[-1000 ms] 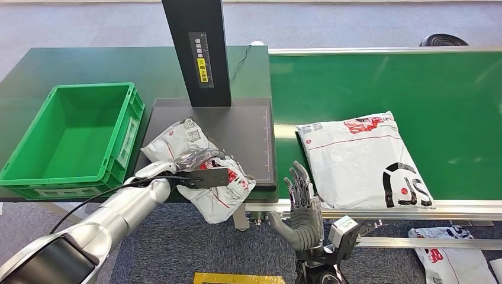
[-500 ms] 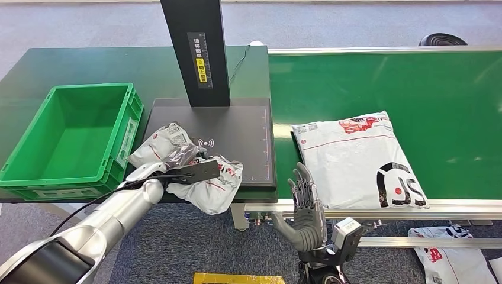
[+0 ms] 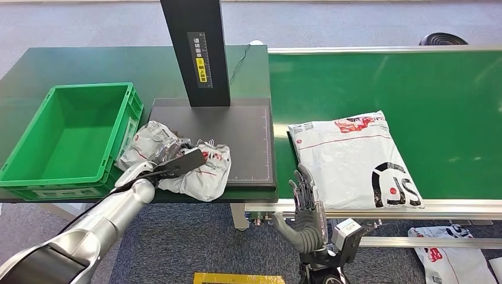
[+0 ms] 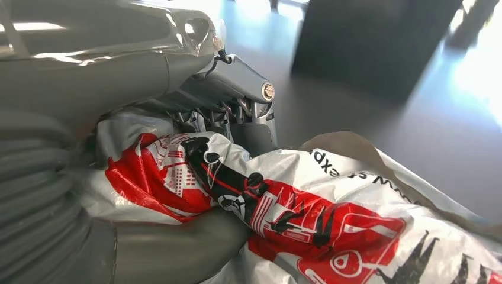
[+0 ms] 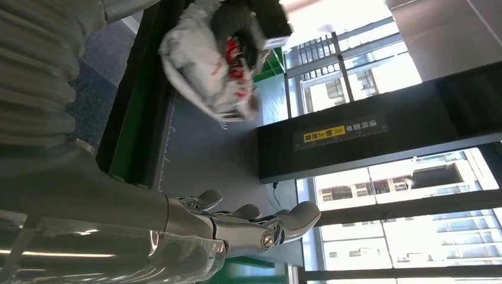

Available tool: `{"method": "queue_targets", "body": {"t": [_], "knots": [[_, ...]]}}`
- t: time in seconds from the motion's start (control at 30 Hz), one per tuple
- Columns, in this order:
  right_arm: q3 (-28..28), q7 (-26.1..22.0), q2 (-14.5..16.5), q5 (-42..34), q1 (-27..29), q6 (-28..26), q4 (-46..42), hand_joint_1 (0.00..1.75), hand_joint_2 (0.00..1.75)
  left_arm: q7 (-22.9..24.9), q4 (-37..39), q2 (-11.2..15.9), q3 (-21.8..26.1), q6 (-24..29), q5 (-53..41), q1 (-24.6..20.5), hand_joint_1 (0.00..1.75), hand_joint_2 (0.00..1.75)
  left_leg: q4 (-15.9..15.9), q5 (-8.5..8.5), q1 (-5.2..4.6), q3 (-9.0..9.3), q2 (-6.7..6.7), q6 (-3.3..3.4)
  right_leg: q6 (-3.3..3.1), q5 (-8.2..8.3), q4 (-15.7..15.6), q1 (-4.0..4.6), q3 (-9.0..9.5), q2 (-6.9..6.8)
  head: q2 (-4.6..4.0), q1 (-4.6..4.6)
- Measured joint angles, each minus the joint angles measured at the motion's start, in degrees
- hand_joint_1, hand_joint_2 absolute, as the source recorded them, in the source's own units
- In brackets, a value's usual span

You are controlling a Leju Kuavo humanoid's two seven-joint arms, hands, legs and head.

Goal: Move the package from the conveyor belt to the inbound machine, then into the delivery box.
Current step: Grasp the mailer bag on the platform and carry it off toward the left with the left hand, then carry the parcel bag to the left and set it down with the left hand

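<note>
My left hand grips a crumpled white and red package over the front left corner of the black inbound machine plate. Up close, the package bulges between the hand's thumb and fingers. A green delivery box stands just left of the plate. A large flat white package lies on the green conveyor belt. My right hand hangs open below the belt's front edge, holding nothing; its fingers are spread, and beyond them hangs the held package.
The scanner's black post rises from the back of the plate. Another white package lies on the floor at the lower right. A yellow-edged object sits on the carpet below.
My left hand has carried the crumpled package leftward across the plate toward the green box. The flat package has drifted slightly left on the belt. The right hand sank a little.
</note>
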Motion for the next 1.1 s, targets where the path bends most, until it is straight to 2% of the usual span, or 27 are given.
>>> {"method": "queue_targets", "body": {"t": [0.23, 0.43, 0.63, 0.9, 1.1], "knots": [[0.15, -0.09, 0.08, -1.02, 0.14, -1.22, -0.04, 0.00, 1.75, -2.26, -5.73, 0.89, 12.02, 1.39, 8.78, -3.79, 1.75, 1.75, 0.01, 0.01, 0.00, -0.17, 0.00, 0.00, 0.00, 0.01, 0.01, 0.00, -0.12, 0.00, 0.00, 0.00], [0.24, -0.27, 0.13, -1.55, -0.45, -1.85, 0.13, 0.00, 1.75, -2.26, -8.62, 1.89, 17.72, 0.77, 10.82, -5.81, 1.75, 1.75, 0.01, 0.00, 0.00, -0.19, -0.01, 0.00, 0.00, 0.00, 0.01, 0.00, -0.13, -0.01, 0.00, 0.01], [0.36, -0.27, 0.17, -1.56, -0.57, -1.85, 0.10, 0.00, 1.75, -1.70, -10.00, 2.61, 19.94, 1.15, 10.95, -6.18, 1.75, 1.75, 0.01, 0.00, 0.00, -0.21, 0.00, 0.00, 0.00, 0.00, 0.01, 0.00, -0.14, 0.00, 0.00, 0.02], [0.39, -0.24, 0.17, -1.69, -0.27, -1.81, 0.13, 0.00, 1.75, 0.00, -11.96, 5.89, 20.88, -0.25, 10.12, -7.14, 1.75, 1.75, 0.00, 0.00, 0.02, -0.21, 0.02, -0.01, 0.00, 0.00, 0.01, 0.03, -0.20, 0.01, 0.00, 0.00], [0.39, -0.24, 0.17, -1.72, -0.21, -1.77, 0.13, 0.00, 1.75, 0.76, -12.26, 6.73, 20.87, 0.05, 9.19, -7.45, 1.75, 1.75, 0.00, 0.00, 0.01, -0.22, 0.01, 0.00, 0.00, 0.00, 0.01, 0.02, -0.20, 0.02, 0.00, 0.01]]}}
